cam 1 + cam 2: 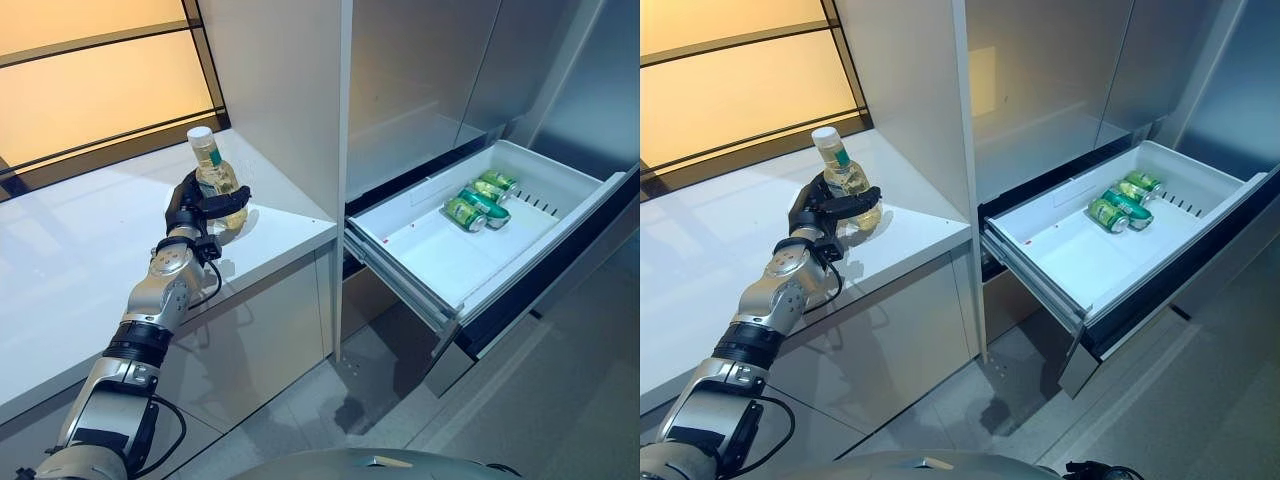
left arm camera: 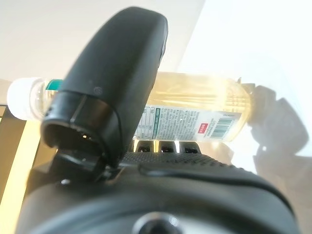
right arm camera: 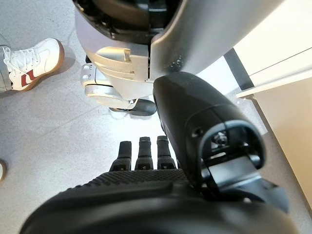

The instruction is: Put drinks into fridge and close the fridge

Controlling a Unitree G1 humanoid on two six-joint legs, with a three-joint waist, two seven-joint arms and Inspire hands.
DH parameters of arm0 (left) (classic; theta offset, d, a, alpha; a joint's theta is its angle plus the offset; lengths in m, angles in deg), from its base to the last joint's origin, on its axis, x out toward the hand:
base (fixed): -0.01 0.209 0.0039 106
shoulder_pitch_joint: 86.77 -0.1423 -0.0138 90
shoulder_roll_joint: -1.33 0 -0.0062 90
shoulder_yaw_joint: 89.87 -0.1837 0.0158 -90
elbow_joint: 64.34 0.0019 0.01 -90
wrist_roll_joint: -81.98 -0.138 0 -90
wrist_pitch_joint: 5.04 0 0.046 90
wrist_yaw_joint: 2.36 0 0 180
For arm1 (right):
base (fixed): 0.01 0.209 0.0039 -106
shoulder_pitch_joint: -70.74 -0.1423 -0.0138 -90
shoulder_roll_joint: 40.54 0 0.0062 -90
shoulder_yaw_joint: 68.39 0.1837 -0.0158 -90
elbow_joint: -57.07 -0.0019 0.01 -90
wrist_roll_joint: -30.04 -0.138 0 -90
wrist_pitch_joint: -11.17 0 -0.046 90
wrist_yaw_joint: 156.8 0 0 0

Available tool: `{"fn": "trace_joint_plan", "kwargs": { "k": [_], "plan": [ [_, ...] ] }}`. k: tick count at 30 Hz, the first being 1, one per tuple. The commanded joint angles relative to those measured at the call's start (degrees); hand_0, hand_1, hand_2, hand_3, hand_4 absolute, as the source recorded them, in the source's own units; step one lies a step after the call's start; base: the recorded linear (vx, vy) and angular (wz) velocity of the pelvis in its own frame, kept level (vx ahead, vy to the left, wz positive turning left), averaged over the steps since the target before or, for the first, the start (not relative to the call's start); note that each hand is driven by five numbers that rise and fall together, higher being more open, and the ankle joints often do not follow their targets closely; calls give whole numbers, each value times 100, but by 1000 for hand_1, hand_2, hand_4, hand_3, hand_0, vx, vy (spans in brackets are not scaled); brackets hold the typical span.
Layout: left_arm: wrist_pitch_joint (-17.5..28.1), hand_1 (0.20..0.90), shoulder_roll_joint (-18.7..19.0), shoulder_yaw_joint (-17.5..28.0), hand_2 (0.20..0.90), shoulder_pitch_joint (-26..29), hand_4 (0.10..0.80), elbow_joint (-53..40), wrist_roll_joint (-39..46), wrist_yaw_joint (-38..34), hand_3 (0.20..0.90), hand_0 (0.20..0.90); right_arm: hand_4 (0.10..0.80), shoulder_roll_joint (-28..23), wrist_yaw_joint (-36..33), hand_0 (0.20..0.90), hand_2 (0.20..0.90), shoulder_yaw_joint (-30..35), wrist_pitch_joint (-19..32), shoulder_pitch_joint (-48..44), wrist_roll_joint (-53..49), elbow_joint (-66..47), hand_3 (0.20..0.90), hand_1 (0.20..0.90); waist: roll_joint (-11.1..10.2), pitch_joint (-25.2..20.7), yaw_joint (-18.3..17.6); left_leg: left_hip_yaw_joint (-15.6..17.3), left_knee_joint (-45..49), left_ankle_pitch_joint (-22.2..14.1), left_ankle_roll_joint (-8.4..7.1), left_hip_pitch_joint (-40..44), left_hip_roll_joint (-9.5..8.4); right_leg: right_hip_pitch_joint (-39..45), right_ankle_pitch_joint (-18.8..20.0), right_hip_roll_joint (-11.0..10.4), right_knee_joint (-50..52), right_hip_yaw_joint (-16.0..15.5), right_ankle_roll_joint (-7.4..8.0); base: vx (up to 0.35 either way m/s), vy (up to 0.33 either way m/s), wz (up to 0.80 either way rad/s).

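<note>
My left hand [image 1: 200, 205] fingers are closing round the upright tea bottle [image 1: 215, 180] on the tabletop [image 1: 700, 260]; the open fridge drawer [image 1: 440, 245] lies well right of them.

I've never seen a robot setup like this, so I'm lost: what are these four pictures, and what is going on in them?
It is a humanoid robot with two arms ending in dark hands. Two pictures come from cameras on its head, looking down; the other two sit on its wrists. The left hand is closing round a bottle of pale yellow drink that stands on the white counter. The left wrist view shows that bottle up close. Beside the counter, a fridge drawer is pulled open with green cans lying inside. The right hand hangs over the floor, holding nothing; a person's shoe shows there.
</note>
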Motion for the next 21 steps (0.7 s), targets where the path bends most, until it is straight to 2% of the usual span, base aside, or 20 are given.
{"fn": "trace_joint_plan", "kwargs": {
  "k": [1,16,21],
  "plan": [
    [837,300,317,79,300,1609,100,223,27,16,200,300,800,88,239,900,900,-286,50,-103,129,139,900,900,28,-189,45,-20,58,-741,69,144,-173,-338,55,3,156,18,400,0,0,0],
    [1125,300,384,125,300,1594,100,-233,-174,7,200,300,800,21,363,900,900,-598,312,-140,750,56,900,900,-12,-199,126,-76,43,-729,55,110,-173,-336,58,-22,134,-44,410,0,0,0],
    [1139,300,483,80,300,1596,100,-613,-208,87,200,300,800,-40,625,900,900,-965,535,-205,1463,-179,900,900,-20,-195,195,-132,36,-712,48,87,-184,-336,67,-42,125,-107,412,-21,-4,0]
  ]
}}
